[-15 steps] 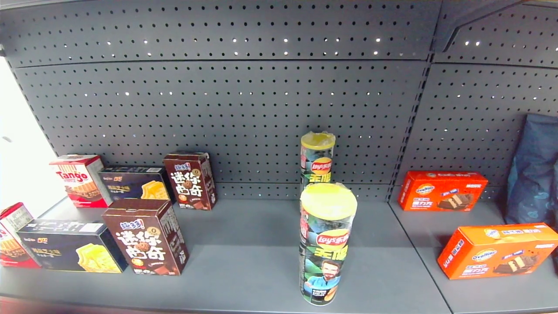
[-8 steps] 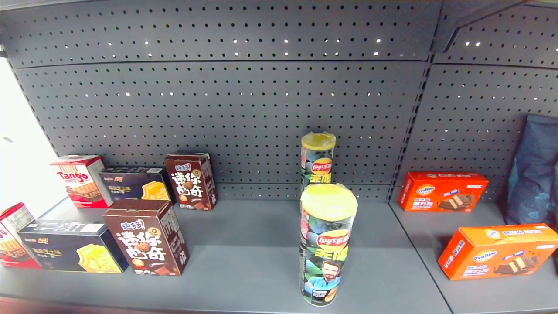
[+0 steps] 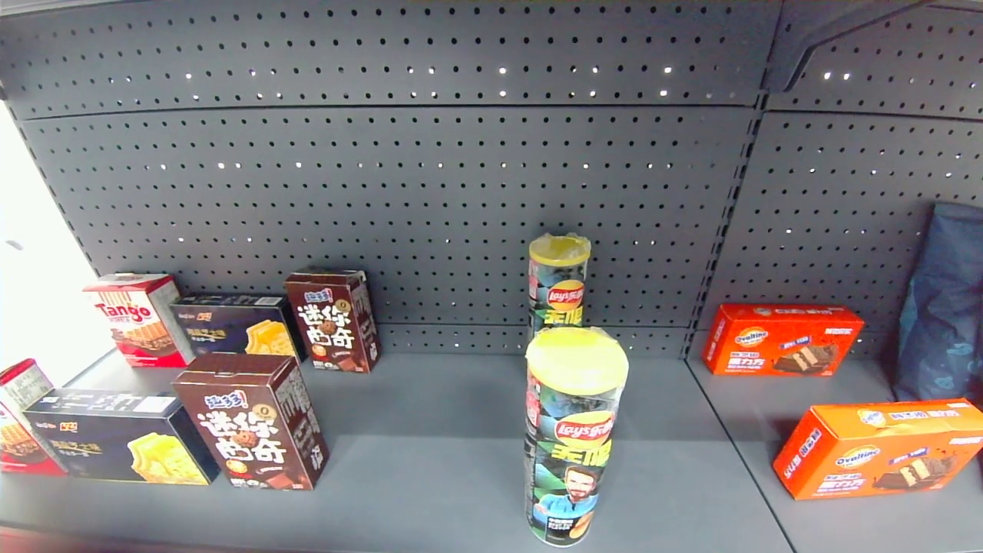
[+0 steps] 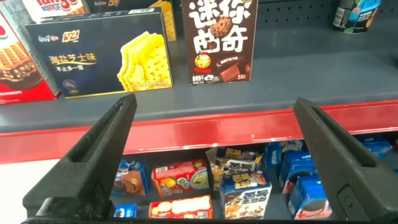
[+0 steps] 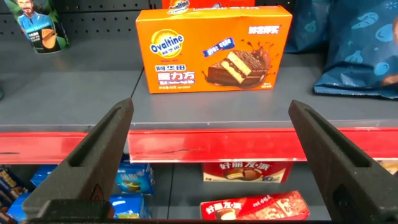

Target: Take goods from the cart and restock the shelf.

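The grey shelf (image 3: 430,468) carries a blue bag (image 3: 941,307) at far right. An orange box (image 3: 879,445) lies near it, with a second behind. A chip can (image 3: 572,438) stands centre front, another behind it, and a brown snack box (image 3: 249,422) sits left among others. The left tool (image 4: 214,104) and right tool (image 5: 209,107) hang before the shelf's red front edge, both spread wide and empty.

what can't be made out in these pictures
- Rear chip can, head view: its lower part is hidden behind the front chip can.
- Blue bag, head view: cut off by the right edge.
- Red wafer box, head view: cut off by the left edge.
- Lower-shelf packs, left wrist view: partly behind the fingers of the left gripper.
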You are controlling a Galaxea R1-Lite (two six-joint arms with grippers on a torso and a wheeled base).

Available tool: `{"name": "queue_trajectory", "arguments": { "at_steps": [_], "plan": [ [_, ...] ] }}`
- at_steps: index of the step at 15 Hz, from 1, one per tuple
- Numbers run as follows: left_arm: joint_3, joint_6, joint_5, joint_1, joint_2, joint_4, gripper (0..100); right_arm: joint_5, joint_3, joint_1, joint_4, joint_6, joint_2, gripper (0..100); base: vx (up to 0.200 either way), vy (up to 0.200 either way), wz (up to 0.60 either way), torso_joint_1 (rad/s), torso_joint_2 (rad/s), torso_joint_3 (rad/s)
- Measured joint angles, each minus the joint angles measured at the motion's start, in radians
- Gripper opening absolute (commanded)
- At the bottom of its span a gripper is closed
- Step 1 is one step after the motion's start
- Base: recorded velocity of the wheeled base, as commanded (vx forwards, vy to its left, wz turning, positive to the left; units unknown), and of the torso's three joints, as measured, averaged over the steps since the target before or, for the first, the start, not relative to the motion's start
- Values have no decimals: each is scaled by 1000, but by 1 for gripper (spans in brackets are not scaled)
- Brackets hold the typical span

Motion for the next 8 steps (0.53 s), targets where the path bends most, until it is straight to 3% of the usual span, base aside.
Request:
{"name": "queue_trajectory", "arguments": {
  "at_steps": [5, 7, 8],
  "plan": [
    [0, 0, -2, 0, 0, 0, 100, 0, 0, 0, 0, 0, 0, 100, 0, 0, 0, 0, 0, 0],
    [0, 0, 3, 0, 0, 0, 100, 0, 0, 0, 0, 0, 0, 100, 0, -200, 0, 7, 5, 5],
    [0, 0, 0, 0, 0, 0, 100, 0, 0, 0, 0, 0, 0, 100, 0, 0, 0, 0, 0, 0]
  ]
}}
